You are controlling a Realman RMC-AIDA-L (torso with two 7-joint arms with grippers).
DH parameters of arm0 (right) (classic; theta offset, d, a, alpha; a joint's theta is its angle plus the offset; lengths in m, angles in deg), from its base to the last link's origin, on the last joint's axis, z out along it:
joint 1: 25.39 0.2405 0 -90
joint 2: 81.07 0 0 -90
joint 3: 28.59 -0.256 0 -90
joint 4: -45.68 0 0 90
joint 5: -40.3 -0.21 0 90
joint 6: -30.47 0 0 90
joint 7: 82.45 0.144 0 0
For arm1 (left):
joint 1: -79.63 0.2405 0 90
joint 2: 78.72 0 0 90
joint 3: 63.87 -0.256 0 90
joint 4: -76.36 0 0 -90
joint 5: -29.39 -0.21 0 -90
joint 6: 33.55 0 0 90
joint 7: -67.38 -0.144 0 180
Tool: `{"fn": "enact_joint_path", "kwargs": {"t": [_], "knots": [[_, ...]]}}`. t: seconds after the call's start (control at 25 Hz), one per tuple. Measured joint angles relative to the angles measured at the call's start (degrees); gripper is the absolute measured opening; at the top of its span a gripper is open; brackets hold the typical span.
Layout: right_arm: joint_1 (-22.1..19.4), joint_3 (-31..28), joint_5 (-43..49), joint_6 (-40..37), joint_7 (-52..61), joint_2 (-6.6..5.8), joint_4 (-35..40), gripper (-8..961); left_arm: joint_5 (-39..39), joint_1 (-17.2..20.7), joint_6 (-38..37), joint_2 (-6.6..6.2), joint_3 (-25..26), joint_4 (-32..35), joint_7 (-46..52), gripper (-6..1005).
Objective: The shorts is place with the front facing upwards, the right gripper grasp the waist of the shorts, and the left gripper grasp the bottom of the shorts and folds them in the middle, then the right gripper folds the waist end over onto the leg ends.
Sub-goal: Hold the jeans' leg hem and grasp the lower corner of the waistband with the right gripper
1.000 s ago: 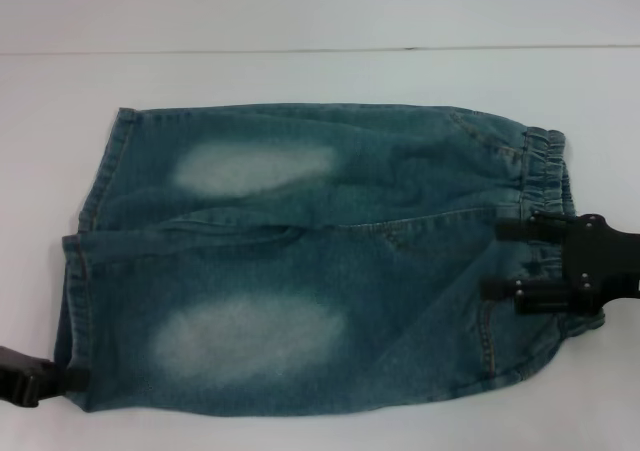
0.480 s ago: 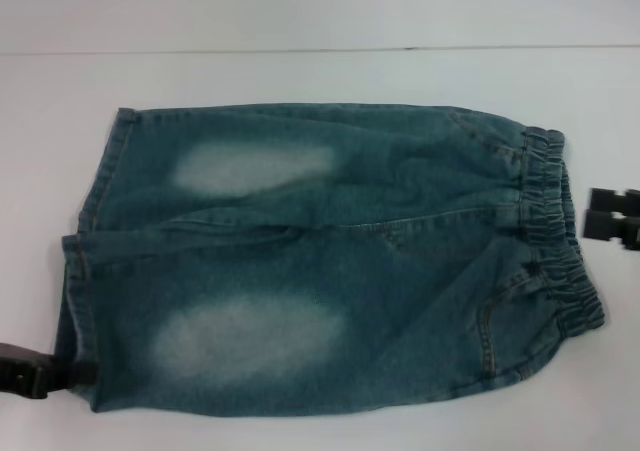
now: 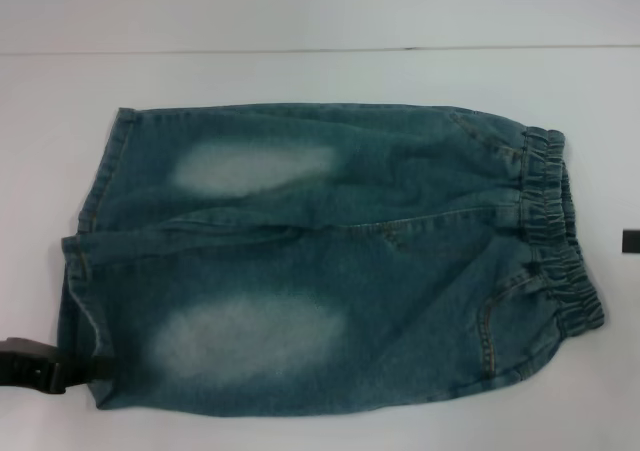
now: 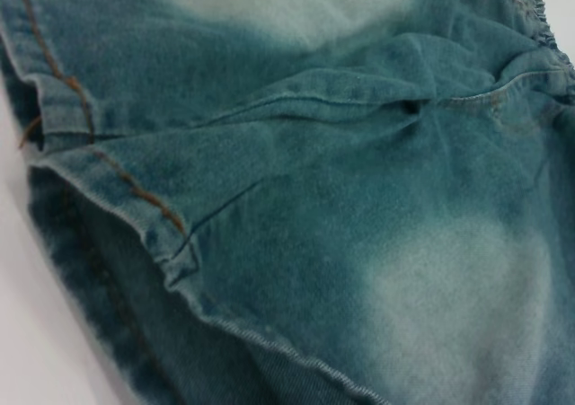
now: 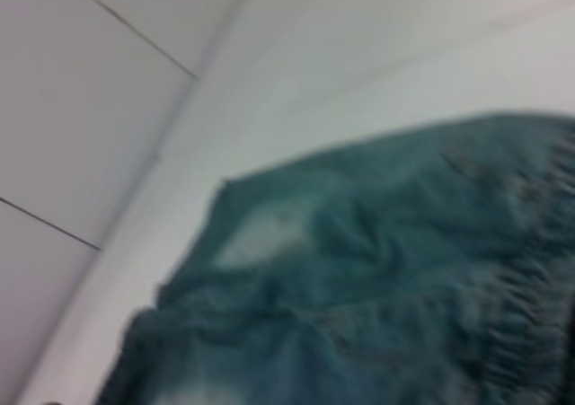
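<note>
The right gripper (image 3: 631,241) has pulled off the shorts (image 3: 320,261) to the waist-side edge; it is empty, but whether it is open or closed cannot be told. The left gripper (image 3: 45,366) sits at the hem corner, seemingly clamped on it. No fold started.

Even, soft light, faint shadows – right wrist view blurred, shorts (image 5: 377,279) smeared, head view hazy

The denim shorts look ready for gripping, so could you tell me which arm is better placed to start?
Probably the left: the left gripper sits at the denim shorts near hem corner, while the right gripper barely shows beyond the waistband.
</note>
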Motion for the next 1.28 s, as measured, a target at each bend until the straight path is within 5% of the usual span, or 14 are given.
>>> {"fn": "enact_joint_path", "kwargs": {"t": [0.28,0.68,1.28], "knots": [[2.24,0.1,6.0,0.47,2.91,0.09,-0.24,806,0.0,-0.66,-0.32,0.06,0.09,0.16,0.07,16],[4.81,0.44,9.88,0.15,8.66,-0.59,1.81,857,0.0,-1.26,0.83,0.42,-0.14,-0.31,0.59,19],[8.03,2.7,13.6,1.39,11.58,0.41,1.16,935,1.06,-1.99,0.53,0.49,-0.05,-0.36,0.56,22]]}}
